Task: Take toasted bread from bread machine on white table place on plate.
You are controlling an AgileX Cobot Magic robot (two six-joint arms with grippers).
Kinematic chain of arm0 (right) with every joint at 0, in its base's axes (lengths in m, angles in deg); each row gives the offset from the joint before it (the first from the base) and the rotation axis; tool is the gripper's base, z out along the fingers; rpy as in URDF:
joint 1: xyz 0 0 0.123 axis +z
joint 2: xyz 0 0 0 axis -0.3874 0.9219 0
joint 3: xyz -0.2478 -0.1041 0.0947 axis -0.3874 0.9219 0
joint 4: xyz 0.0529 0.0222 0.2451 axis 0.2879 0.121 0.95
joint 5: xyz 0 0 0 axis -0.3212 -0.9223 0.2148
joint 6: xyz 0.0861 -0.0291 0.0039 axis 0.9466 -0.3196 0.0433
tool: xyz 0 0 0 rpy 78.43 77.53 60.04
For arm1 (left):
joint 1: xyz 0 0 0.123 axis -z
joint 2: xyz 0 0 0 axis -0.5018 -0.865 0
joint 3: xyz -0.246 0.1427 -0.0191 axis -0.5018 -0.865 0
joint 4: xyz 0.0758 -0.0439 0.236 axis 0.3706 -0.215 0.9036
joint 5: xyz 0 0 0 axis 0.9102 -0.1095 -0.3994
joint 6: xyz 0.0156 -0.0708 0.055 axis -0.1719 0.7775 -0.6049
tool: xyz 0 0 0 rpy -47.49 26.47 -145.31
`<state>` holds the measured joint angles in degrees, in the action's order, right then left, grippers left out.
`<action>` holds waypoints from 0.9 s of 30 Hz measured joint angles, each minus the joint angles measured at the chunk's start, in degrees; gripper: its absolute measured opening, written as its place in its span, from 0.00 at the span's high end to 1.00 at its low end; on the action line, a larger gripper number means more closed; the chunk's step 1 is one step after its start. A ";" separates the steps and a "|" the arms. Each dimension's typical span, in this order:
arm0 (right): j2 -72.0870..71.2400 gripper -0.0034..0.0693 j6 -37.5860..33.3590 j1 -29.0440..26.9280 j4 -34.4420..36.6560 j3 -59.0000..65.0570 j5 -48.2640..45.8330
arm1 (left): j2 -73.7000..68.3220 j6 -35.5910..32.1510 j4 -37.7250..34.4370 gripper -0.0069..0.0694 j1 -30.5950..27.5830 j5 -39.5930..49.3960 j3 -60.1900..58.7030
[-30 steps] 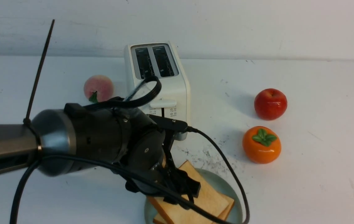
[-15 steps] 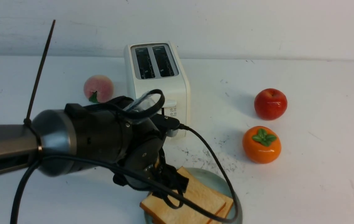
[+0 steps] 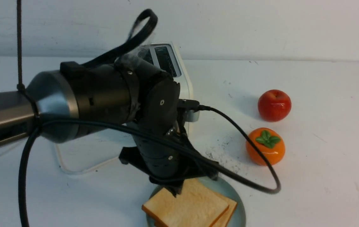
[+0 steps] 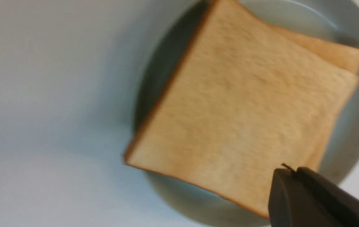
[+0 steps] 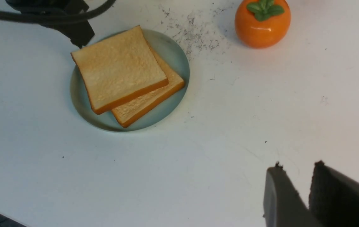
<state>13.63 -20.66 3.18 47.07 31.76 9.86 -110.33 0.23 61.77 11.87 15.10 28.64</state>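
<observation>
**Toasted bread** (image 3: 192, 205): two square slices, pale tan faces, orange-brown crusts. Both are stacked flat on the plate. The upper slice (image 5: 119, 69) is shifted to the left of the lower slice (image 5: 149, 101), so that the lower one's right and near edges are exposed. One corner of the upper slice is carried out past the plate's left rim.

**Plate** (image 3: 228, 190): round, shallow, pale blue-green. It is set on the near part of the counter, nearer than the bread machine.

**Bread machine** (image 3: 184, 82): white two-slot toaster, placed far centre and largely covered by the left arm (image 3: 72, 97). One dark slot is seen; no bread is seen in it.

**Left gripper** (image 3: 174, 190): pointed down just above the far left edge of the upper slice. Its fingers are pressed together and nothing is held between them.

**Right gripper** (image 5: 297, 165): seen only in its own wrist view, held over bare counter, well apart from the plate. A narrow gap is kept between its fingers, with nothing in it.

**Counter** (image 3: 324, 176): white, matte, marked with dark speckles between the plate and the persimmon.

**Other items**: a red apple (image 3: 274, 105) at far right, with an orange persimmon (image 3: 265, 146) placed just nearer. A black cable (image 3: 248, 138) is looped from the left arm above the counter.
</observation>
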 joint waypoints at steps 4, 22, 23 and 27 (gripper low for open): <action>0.00 0.73 0.00 0.00 0.02 0.00 0.00 | -1.25 -6.31 -8.45 0.93 0.00 -0.74 0.04; -0.71 0.73 2.80 0.00 0.52 0.47 -8.27 | 24.77 -11.66 2.58 0.93 0.05 8.29 1.46; -1.55 0.73 2.80 0.00 1.06 1.23 -8.21 | 27.00 -11.10 3.97 0.93 0.05 10.22 1.48; -5.19 0.74 2.80 0.00 3.46 5.92 -7.30 | 32.67 -7.51 8.19 0.93 0.05 14.46 1.53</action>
<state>8.43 -17.86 3.18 50.53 37.67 2.56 -77.66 -7.28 69.96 11.92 29.56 30.17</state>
